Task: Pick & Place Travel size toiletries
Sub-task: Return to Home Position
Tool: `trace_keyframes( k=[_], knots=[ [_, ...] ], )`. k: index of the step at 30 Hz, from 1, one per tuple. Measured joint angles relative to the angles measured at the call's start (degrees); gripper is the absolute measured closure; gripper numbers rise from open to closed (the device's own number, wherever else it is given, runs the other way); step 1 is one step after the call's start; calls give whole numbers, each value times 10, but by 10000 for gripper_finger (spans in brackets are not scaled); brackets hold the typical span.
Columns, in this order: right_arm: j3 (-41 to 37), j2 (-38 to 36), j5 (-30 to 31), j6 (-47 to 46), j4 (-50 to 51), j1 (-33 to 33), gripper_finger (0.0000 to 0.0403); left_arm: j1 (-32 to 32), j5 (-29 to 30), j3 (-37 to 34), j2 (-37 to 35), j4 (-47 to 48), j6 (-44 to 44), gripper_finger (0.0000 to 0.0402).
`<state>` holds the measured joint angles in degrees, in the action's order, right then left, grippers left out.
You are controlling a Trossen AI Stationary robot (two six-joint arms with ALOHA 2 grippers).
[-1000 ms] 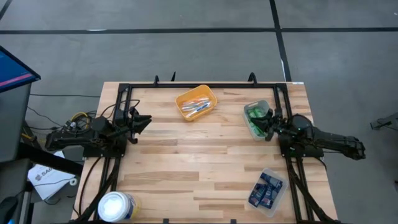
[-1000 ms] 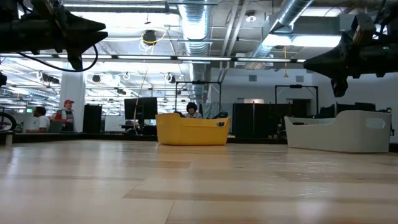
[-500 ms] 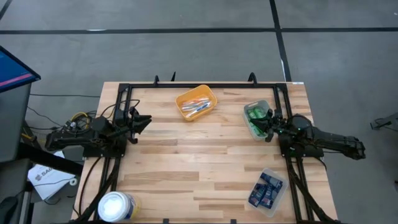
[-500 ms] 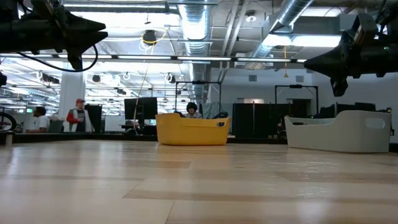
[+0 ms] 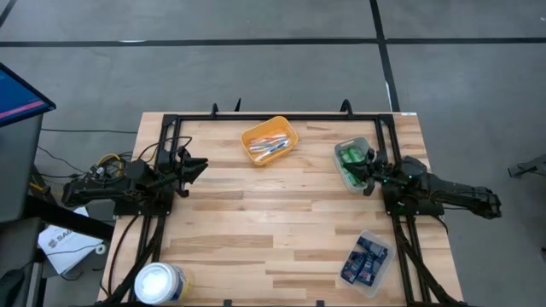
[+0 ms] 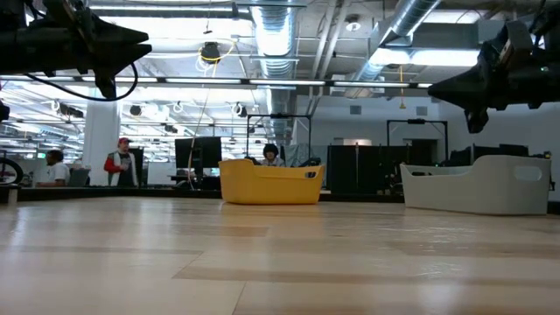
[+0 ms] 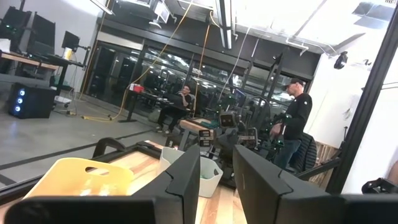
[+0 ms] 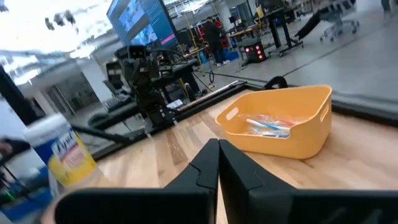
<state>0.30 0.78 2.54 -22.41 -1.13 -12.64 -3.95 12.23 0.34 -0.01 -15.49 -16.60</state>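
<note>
Together, green bottles (image 5: pixel 351 161) lie in the rounded grey bin (image 5: pixel 355 141).

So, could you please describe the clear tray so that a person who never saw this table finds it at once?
In the high view, find the wooden table and look at its right side, where two trays lie. The clear tray sits near the lower right corner, below the right arm. Unlike the grey bin of green bottles farther up, it holds dark navy packets.

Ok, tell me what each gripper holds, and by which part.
Nothing is held. The left gripper is open and empty; the right gripper is shut on nothing.
</note>
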Motion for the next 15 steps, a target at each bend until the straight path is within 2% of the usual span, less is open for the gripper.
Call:
trace_keyframes(
  k=[6,15],
  knots=[
    [0,1,-20,74,3,0,402,0,0,0,0,0,0,309],
    [0,1,-27,94,4,6,402,0,1,0,0,0,0,309]
  ],
)
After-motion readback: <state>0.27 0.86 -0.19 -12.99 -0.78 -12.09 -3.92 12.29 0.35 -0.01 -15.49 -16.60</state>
